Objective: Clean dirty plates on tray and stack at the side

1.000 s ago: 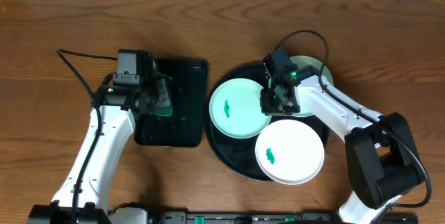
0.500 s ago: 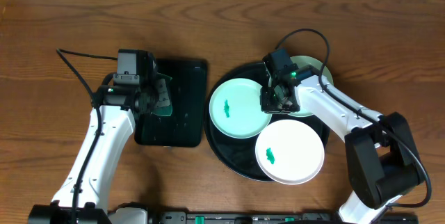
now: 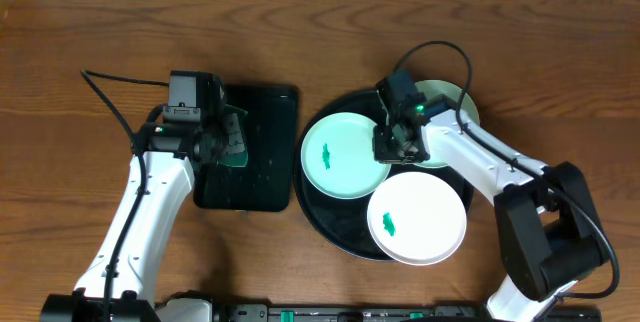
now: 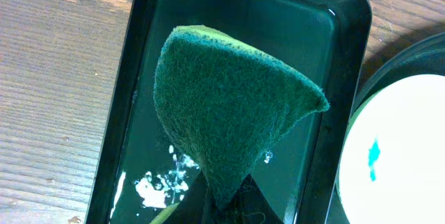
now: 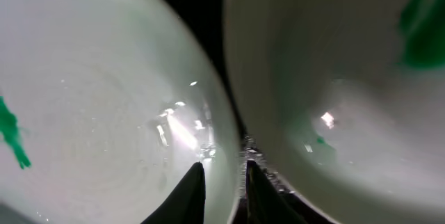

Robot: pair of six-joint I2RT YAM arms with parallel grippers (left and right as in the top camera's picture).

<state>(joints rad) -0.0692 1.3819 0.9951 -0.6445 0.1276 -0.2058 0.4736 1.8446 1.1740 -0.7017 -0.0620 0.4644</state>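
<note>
From overhead, the round black tray (image 3: 335,217) sits right of centre on the wooden bench (image 3: 100,22) and carries all three plates. The mint plate (image 3: 340,157) is at its left, the white plate (image 3: 420,217) at the front right, and the rear mint plate (image 3: 452,102) lies partly under the right arm. The right pincer (image 3: 392,145) is down at the mint plate's right rim, in the gap between the plates. The left pincer (image 3: 228,140) is well apart from them, over the dark green tray (image 3: 260,177), with the sponge (image 3: 235,144) in it.

The left wrist view shows the left pincer (image 4: 224,206) pressed together on the lower tip of the sponge (image 4: 222,113). The sponge hangs above the wet dark green tray (image 4: 306,36). The mint plate (image 4: 410,175), with its green smear, shows at the right edge.

In the right wrist view the right pincer (image 5: 222,172) has its fingers (image 5: 191,193) nearly together astride the rim of the left-hand plate (image 5: 90,78). The right-hand plate (image 5: 334,78) is just beside it. Whether the fingers actually bite the rim I cannot tell, nor which plate is which here.
</note>
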